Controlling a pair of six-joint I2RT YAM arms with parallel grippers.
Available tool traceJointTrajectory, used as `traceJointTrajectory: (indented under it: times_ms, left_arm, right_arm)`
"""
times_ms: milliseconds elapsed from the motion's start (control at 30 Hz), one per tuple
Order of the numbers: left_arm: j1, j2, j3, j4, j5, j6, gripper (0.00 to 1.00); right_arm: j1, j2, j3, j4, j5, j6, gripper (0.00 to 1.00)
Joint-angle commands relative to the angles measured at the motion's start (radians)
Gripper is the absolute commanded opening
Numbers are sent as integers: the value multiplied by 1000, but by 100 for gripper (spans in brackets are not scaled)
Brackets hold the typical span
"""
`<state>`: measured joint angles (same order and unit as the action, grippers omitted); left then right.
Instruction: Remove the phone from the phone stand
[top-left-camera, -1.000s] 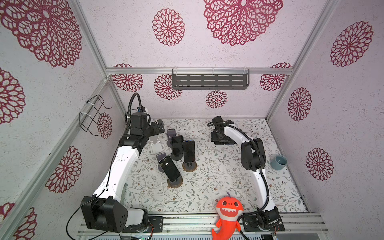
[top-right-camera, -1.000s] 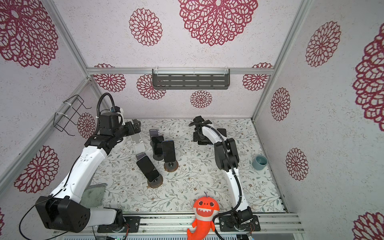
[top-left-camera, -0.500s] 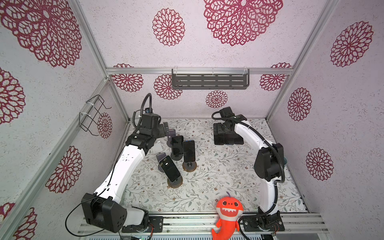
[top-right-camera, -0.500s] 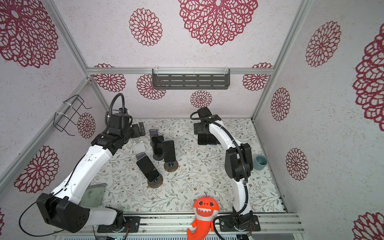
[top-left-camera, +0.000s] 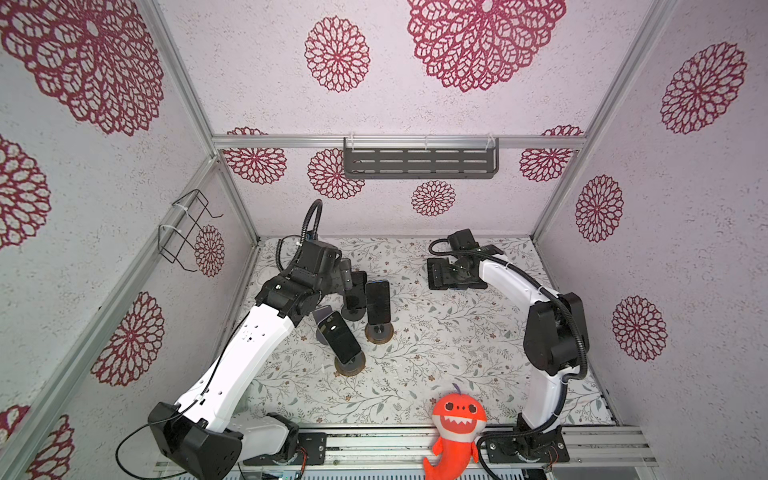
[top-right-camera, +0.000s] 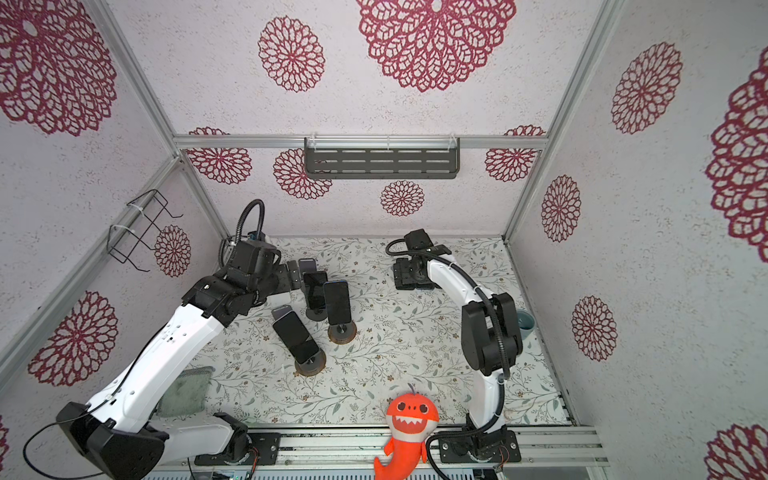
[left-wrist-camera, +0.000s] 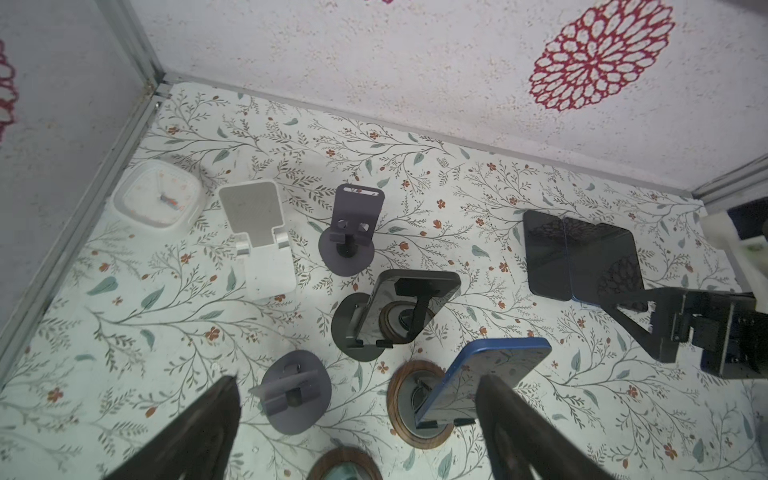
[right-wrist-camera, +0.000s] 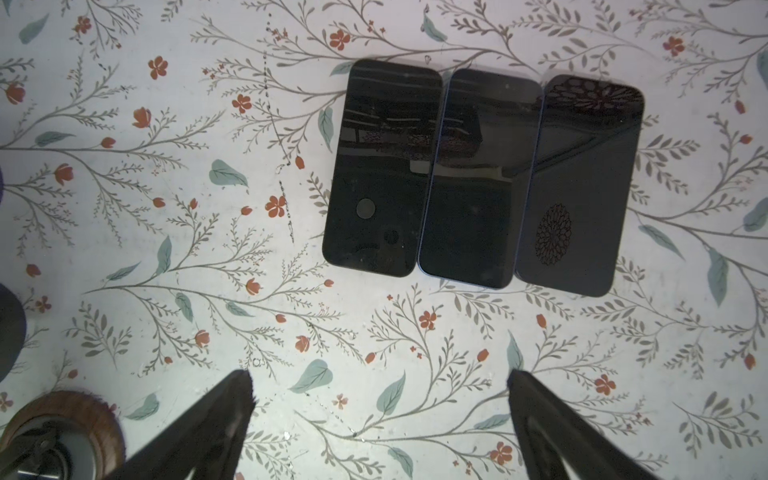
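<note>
1. The left gripper (left-wrist-camera: 357, 378) hangs over the stand cluster at the table's (top-left-camera: 436, 345) left. Its jaws are spread wide and grip nothing.
2. There is one white clock (left-wrist-camera: 156, 199) in the far left corner.
3. There are six stands. One white stand (left-wrist-camera: 259, 237) and two purple stands (left-wrist-camera: 353, 224) are empty.
4. Three phones sit in stands:
   - the tilted phone (top-left-camera: 338, 338) on a wood-based stand (top-left-camera: 350, 365)
   - the dark phone (top-left-camera: 356, 286) on a dark stand (top-left-camera: 353, 314)
   - the blue-edged phone (top-left-camera: 378, 302) on a second wood-based stand (top-left-camera: 379, 332)
5. Each is a glossy black slab set in portrait. The long axis rises from the stand's lip, with the top leaning toward the back wall and the screen facing up and forward. The tilted phone lies lowest, its axis running diagonally.
6. Three flat phones (right-wrist-camera: 482, 178) lie touching side by side, right of the middle.
7. The right gripper (right-wrist-camera: 379, 372) is wide open and empty, just beside the flat phones.
8. One orange plush shark (top-left-camera: 455, 428) sits at the front rail.
</note>
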<state>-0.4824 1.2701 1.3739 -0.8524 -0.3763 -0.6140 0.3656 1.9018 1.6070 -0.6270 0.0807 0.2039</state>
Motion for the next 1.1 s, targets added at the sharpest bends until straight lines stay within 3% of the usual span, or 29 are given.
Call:
traceJointTrajectory:
  times_ms: [0, 100, 333, 500, 800, 1067]
  left_arm:
    - [-56, -52, -22, -116, -97, -93, 92]
    - [-62, -108, -100, -98, -28, -99, 91]
    - [-44, -375, -413, 200, 150, -138, 84]
    - [68, -499, -580, 289, 280, -180, 82]
    - [165, -588, -795, 532, 402, -220, 77]
    - [168, -670, -926, 654, 379, -214, 65]
  right_arm:
    - [-11, -68, -3, 41, -23, -28, 99]
    - [-13, -56, -3, 41, -33, -32, 99]
    - [-12, -53, -4, 46, -67, -54, 99]
    - [-11, -64, -5, 47, -96, -58, 99]
    - [-13, -113, -29, 96, -231, -55, 99]
    - [-12, -128, -26, 103, -273, -44, 98]
